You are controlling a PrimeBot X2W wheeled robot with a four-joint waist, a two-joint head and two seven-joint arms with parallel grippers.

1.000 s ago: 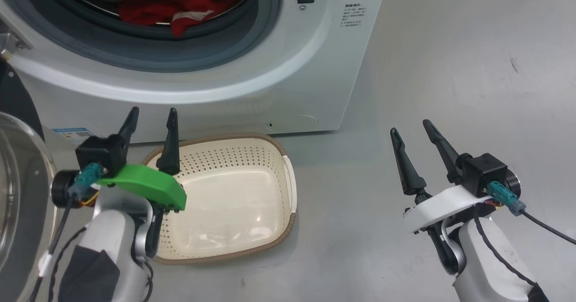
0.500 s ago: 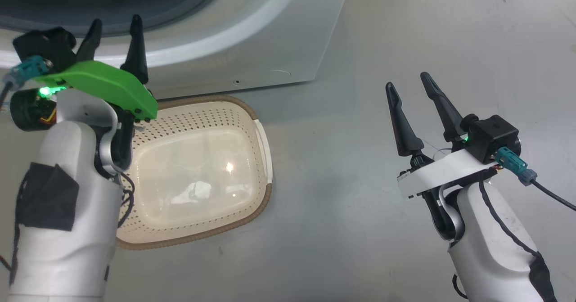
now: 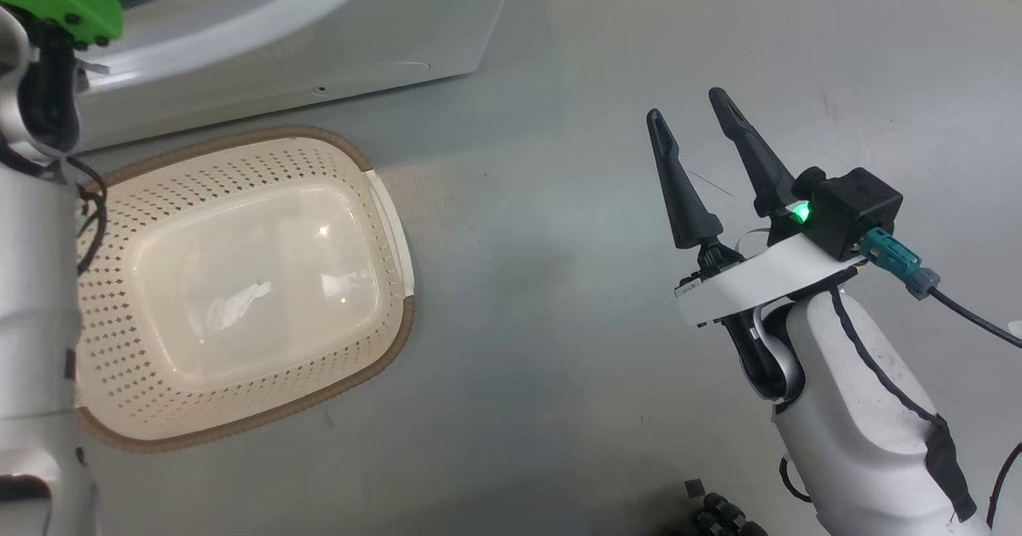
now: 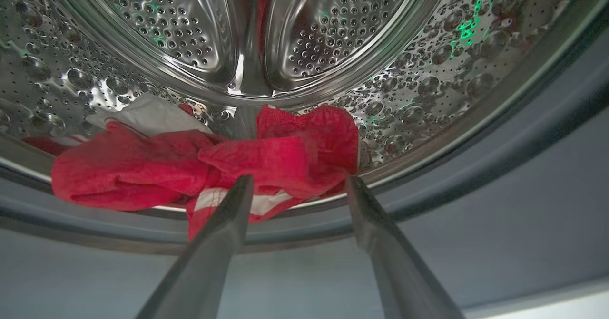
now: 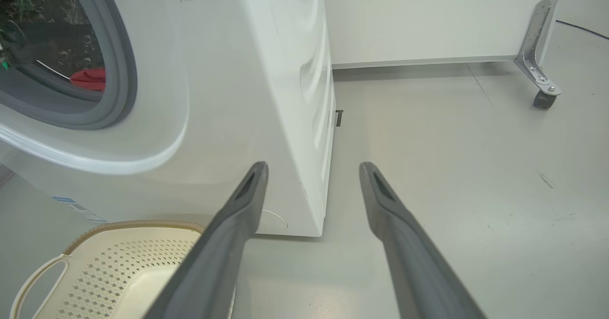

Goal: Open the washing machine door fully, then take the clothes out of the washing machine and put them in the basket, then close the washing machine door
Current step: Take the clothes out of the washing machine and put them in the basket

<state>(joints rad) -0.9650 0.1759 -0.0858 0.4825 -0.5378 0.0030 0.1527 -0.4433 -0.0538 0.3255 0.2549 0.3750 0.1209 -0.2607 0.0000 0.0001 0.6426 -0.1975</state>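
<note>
Red garment (image 4: 266,162), white-striped: heaped at the front lip of the steel drum (image 4: 333,33), one fold draped toward the grey rubber ring (image 4: 499,138).
Washing machine (image 5: 247,95): mouth uncovered.
Left gripper (image 4: 299,180): fingers spread, empty, aimed at the heap; whether the tips touch it cannot be told.
Right gripper (image 3: 687,105): fingers apart, empty, above the floor (image 3: 559,280).
Basket (image 3: 403,324): empty, just before the machine.
Step judged: taking out the garment.
Next move calls for: advancing, closing on a thick fold, lifting clear of the ring.

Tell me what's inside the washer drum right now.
A red garment with white stripes lies at the front of the drum, a white piece behind it. The left gripper is open, pointing at it. Anything under the fabric is covered.
</note>
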